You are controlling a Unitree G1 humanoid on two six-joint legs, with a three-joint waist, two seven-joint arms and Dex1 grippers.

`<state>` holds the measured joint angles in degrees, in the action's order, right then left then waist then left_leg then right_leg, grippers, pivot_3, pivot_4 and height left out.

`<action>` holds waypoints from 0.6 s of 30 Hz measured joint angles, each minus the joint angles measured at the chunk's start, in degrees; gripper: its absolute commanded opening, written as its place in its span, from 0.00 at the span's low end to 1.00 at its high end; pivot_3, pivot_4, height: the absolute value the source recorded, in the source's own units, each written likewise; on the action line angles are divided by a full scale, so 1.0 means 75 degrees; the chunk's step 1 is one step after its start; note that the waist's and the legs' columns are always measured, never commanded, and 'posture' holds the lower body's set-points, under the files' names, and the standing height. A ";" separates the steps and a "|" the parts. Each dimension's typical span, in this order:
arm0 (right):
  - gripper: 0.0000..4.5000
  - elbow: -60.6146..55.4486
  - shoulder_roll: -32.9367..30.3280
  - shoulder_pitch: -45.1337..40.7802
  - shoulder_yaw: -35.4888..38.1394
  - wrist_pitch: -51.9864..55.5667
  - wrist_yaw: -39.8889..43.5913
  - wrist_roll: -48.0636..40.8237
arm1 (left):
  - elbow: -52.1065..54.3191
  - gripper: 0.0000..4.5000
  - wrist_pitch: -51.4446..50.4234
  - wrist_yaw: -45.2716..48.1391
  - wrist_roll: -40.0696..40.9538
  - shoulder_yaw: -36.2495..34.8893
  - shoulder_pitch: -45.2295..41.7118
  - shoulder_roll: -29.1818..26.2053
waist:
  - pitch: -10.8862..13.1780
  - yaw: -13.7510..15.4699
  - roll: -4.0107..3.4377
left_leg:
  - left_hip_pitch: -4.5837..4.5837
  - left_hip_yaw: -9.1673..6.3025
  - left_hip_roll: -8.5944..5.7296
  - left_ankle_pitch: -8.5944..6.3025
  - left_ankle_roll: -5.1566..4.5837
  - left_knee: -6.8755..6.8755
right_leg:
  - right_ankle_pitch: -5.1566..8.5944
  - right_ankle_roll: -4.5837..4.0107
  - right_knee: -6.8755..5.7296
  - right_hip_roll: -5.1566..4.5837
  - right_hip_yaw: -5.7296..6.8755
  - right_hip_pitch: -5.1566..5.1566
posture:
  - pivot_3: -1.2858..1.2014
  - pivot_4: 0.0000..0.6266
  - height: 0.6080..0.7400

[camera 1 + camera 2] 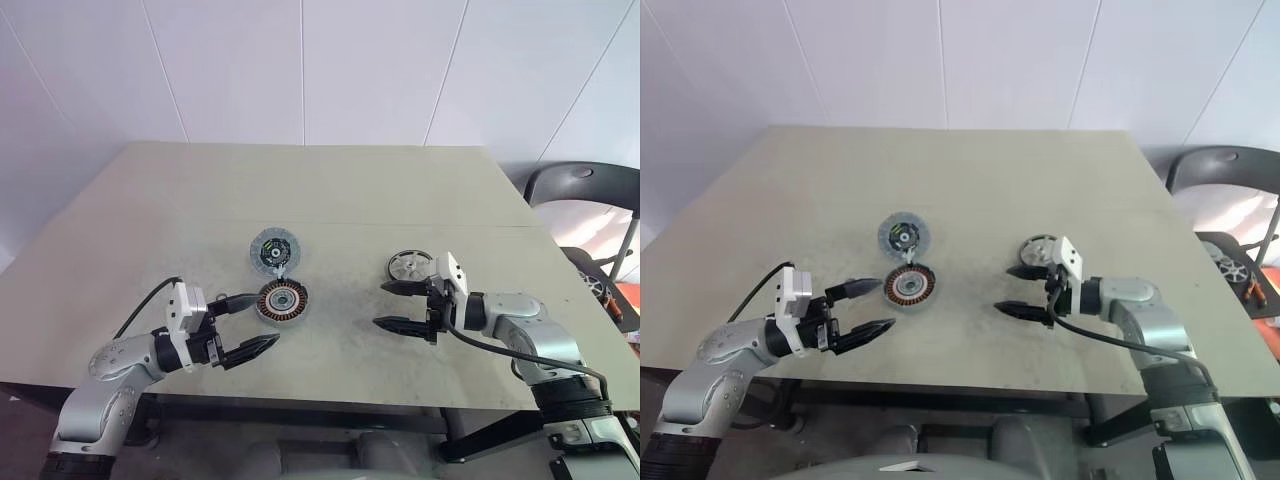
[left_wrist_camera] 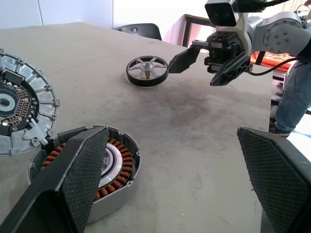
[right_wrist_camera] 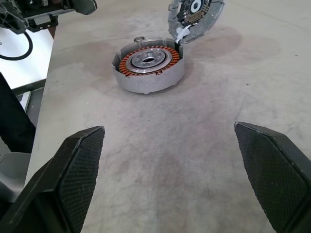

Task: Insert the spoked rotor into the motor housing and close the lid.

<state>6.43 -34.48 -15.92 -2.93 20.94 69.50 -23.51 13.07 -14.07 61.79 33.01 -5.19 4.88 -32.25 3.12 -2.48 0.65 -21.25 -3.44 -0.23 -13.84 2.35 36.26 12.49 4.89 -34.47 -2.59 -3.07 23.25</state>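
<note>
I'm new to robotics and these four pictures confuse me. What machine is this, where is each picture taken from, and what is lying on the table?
It is a humanoid robot with two arms, each ending in a gripper of two black fingers. The two wide pictures come from a stereo camera on its head, looking down over a beige table. The other two come from cameras on its wrists, looking along each gripper's fingers.

Three motor parts lie on the table: the motor housing, a silver cup with copper windings; the lid, a grey disc lying just behind it and joined to it at one edge; and the spoked rotor, a small black-rimmed wheel.

The left gripper is near the housing, the right gripper near the rotor. Both are open, holding nothing.
</note>
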 measured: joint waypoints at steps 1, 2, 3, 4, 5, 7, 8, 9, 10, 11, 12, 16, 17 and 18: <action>1.00 0.0000 0.0001 0.0000 0.0000 0.0000 -0.0002 0.0000 | 0.0000 1.00 0.0000 0.0000 0.0000 0.0000 0.0000 0.0000 | 0.0000 0.0000 0.0000 | 0.0000 0.0000 0.0000 0.0000 0.0000 0.0000 | 0.0000 0.0000 0.0000 0.0000 0.0000 0.0000 | 0.52 0.00 1.00; 1.00 0.0000 0.0003 0.0000 -0.0001 0.0000 -0.0005 0.0000 | 0.0000 1.00 0.0000 0.0000 0.0000 0.0000 0.0000 0.0000 | 0.0000 0.0000 0.0000 | 0.0000 0.0000 0.0000 0.0000 0.0000 0.0000 | 0.0000 0.0000 0.0000 0.0000 0.0000 0.0000 | 0.52 0.00 1.00; 1.00 0.0000 0.0005 0.0000 -0.0001 0.0000 -0.0009 0.0000 | 0.0000 1.00 0.0000 0.0000 0.0000 0.0000 0.0001 0.0000 | 0.0000 0.0000 0.0000 | 0.0000 0.0000 0.0000 0.0000 0.0000 0.0000 | 0.0000 0.0000 0.0000 0.0000 0.0000 0.0000 | 0.52 0.00 1.00; 1.00 0.0000 0.0013 0.0000 -0.0001 0.0000 -0.0014 0.0001 | 0.0000 1.00 0.0000 -0.0001 0.0000 0.0000 0.0002 0.0000 | 0.0000 0.0000 0.0000 | 0.0000 0.0000 0.0000 0.0000 0.0000 0.0000 | 0.0000 0.0000 0.0000 0.0000 0.0000 0.0000 | 0.52 0.00 1.00; 1.00 0.0000 0.0028 0.0000 -0.0002 0.0001 -0.0017 0.0001 | 0.0000 1.00 0.0000 -0.0001 0.0000 0.0000 0.0002 0.0000 | 0.0000 -0.0001 0.0000 | 0.0000 0.0000 0.0000 0.0000 0.0000 0.0000 | 0.0000 0.0000 0.0000 0.0000 0.0000 0.0000 | 0.52 0.00 1.00; 1.00 0.0000 0.0045 0.0000 -0.0011 0.0002 -0.0021 0.0002 | 0.0000 1.00 0.0000 -0.0001 0.0000 0.0000 0.0001 0.0000 | 0.0000 -0.0001 0.0000 | 0.0000 0.0000 0.0000 0.0000 0.0000 0.0000 | 0.0000 0.0000 0.0000 0.0000 0.0000 0.0000 | 0.52 0.00 1.00; 1.00 0.0000 0.0047 0.0000 -0.0013 0.0002 -0.0021 0.0004 | 0.0000 1.00 0.0000 -0.0001 0.0000 0.0000 0.0002 0.0001 | 0.0000 -0.0001 0.0000 | 0.0000 0.0000 0.0000 0.0000 0.0000 0.0000 | 0.0000 0.0000 0.0000 0.0000 0.0000 0.0000 | 0.52 0.00 1.00; 1.00 0.0000 0.0047 0.0000 -0.0015 0.0002 -0.0022 0.0007 | 0.0000 1.00 0.0000 -0.0002 0.0000 0.0000 0.0002 0.0001 | 0.0000 -0.0001 0.0000 | 0.0000 0.0000 0.0000 0.0000 0.0000 0.0000 | 0.0000 0.0000 0.0000 0.0000 0.0000 0.0000 | 0.52 0.00 1.00; 1.00 0.0000 0.0049 0.0000 -0.0017 0.0002 -0.0023 0.0010 | 0.0000 1.00 0.0000 -0.0002 0.0000 0.0000 0.0001 0.0002 | 0.0000 -0.0001 0.0000 | 0.0000 0.0000 0.0000 0.0000 0.0000 0.0000 | 0.0000 0.0000 0.0000 0.0000 0.0000 0.0000 | 0.52 0.00 1.00; 1.00 0.0000 0.0050 -0.0001 -0.0018 0.0002 -0.0023 0.0012 | 0.0000 1.00 0.0000 -0.0002 0.0000 0.0000 0.0001 0.0002 | 0.0000 -0.0001 0.0000 | 0.0000 0.0000 0.0000 0.0000 0.0000 0.0000 | 0.0000 0.0000 0.0000 0.0000 0.0000 0.0000 | 0.52 0.00 1.00; 1.00 0.0001 0.0053 -0.0003 -0.0018 0.0002 -0.0024 0.0014 | 0.0000 1.00 0.0000 -0.0002 0.0000 0.0000 0.0001 0.0002 | 0.0000 -0.0001 0.0000 | 0.0001 0.0000 0.0000 0.0000 0.0000 0.0000 | 0.0000 0.0000 0.0000 0.0000 0.0000 0.0000 | 0.52 0.00 1.00; 1.00 0.0021 0.0098 -0.0020 -0.0025 0.0002 -0.0032 0.0022 | 0.0000 1.00 0.0000 -0.0003 0.0000 0.0000 0.0001 0.0002 | 0.0000 -0.0002 0.0000 | 0.0001 0.0000 0.0000 0.0000 0.0000 0.0000 | 0.0000 0.0000 0.0000 0.0000 0.0000 0.0000 | 0.52 0.00 1.00; 1.00 0.0031 0.0106 -0.0030 -0.0035 0.0002 -0.0036 0.0026 | 0.0000 1.00 0.0000 -0.0003 0.0000 0.0000 0.0001 0.0002 | 0.0000 -0.0002 0.0000 | 0.0001 0.0000 0.0000 0.0000 0.0000 0.0000 | 0.0000 0.0000 0.0000 0.0000 0.0000 0.0000 | 0.52 0.00 1.00; 1.00 0.0051 0.0113 -0.0042 -0.0039 0.0002 -0.0044 0.0029 | 0.0000 1.00 0.0000 -0.0003 0.0000 0.0000 0.0001 0.0002 | 0.0000 -0.0002 0.0000 | 0.0001 0.0000 0.0000 0.0000 0.0000 0.0000 | 0.0000 0.0000 0.0000 0.0000 0.0000 0.0000 | 0.52 0.00 1.00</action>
<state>6.81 -33.64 -16.24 -3.22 20.95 69.17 -23.29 13.07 -14.07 61.77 33.01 -5.19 4.89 -32.24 3.12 -2.49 0.65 -21.24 -3.44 -0.23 -13.85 2.35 36.26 12.50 4.89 -34.47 -2.59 -3.07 23.25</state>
